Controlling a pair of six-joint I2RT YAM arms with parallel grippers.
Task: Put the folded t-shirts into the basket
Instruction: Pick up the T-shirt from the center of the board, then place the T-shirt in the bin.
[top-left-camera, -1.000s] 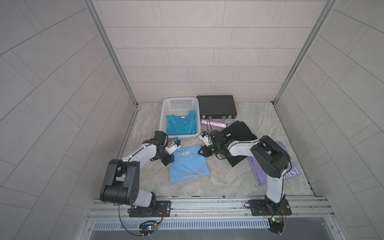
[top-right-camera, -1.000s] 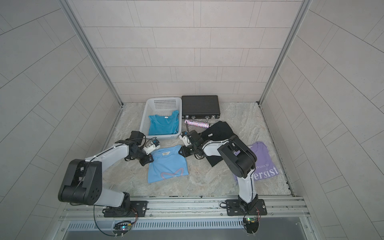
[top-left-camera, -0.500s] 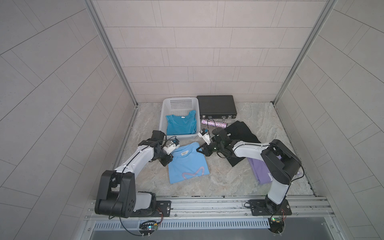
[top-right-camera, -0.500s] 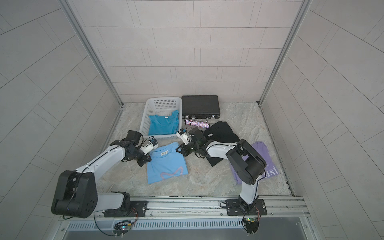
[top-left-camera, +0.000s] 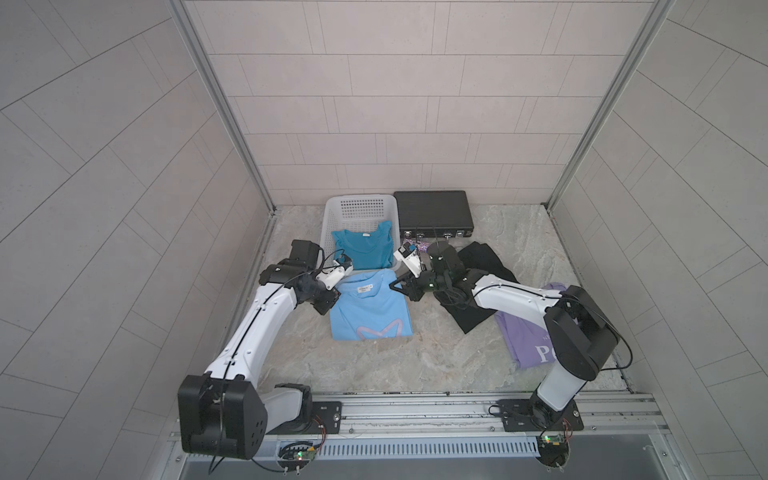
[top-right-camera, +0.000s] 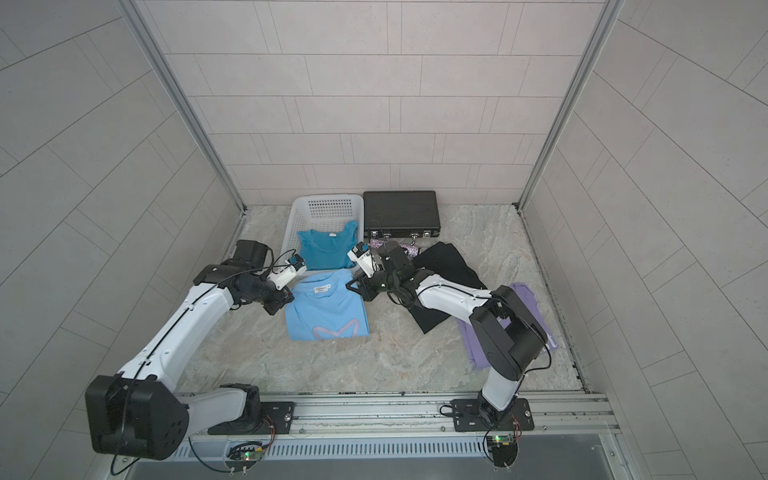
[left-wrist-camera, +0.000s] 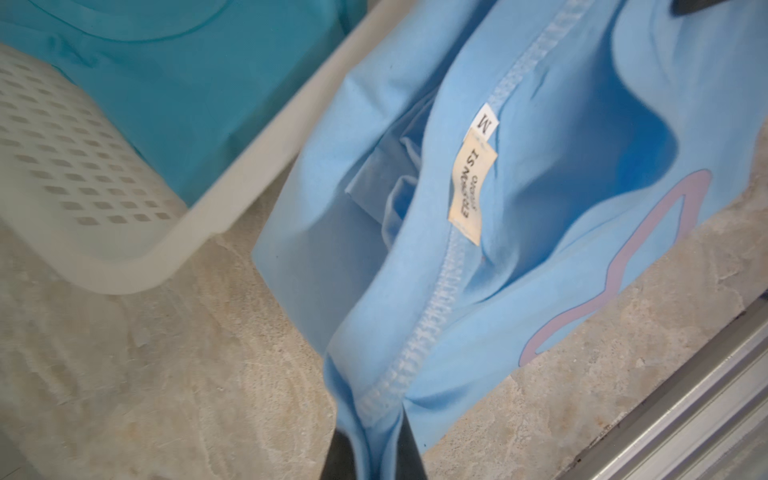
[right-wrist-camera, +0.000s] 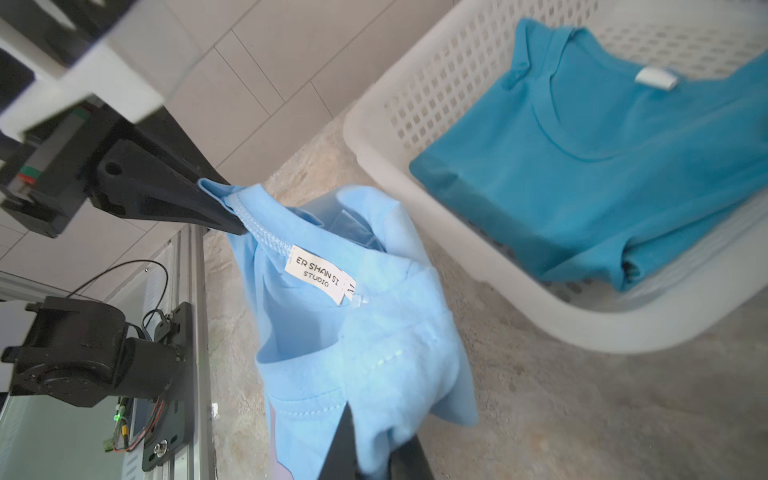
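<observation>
The light blue t-shirt (top-left-camera: 370, 309) with a pink graphic lies folded just in front of the white basket (top-left-camera: 327, 220). My left gripper (top-left-camera: 334, 297) is shut on the collar-end corner on its side, and blue cloth shows pinched in the left wrist view (left-wrist-camera: 372, 436). My right gripper (top-left-camera: 392, 284) is shut on the opposite collar-end corner (right-wrist-camera: 374, 440). That end of the shirt (right-wrist-camera: 365, 353) is raised and bunched. A teal t-shirt (top-left-camera: 365, 249) lies in the basket. A black t-shirt (top-left-camera: 484, 257) and a lavender one (top-left-camera: 523, 336) lie to the right under my right arm.
A flat black briefcase (top-left-camera: 432, 210) stands right of the basket against the back wall. A small glittery purple item (top-left-camera: 417, 245) lies in front of it. Tiled walls close in the left, right and back. A metal rail (top-left-camera: 415, 405) runs along the front.
Both grippers have closed on the light blue t-shirt's collar-end corners. That end has lifted and shifted slightly toward the basket. Both arms have stretched out farther.
</observation>
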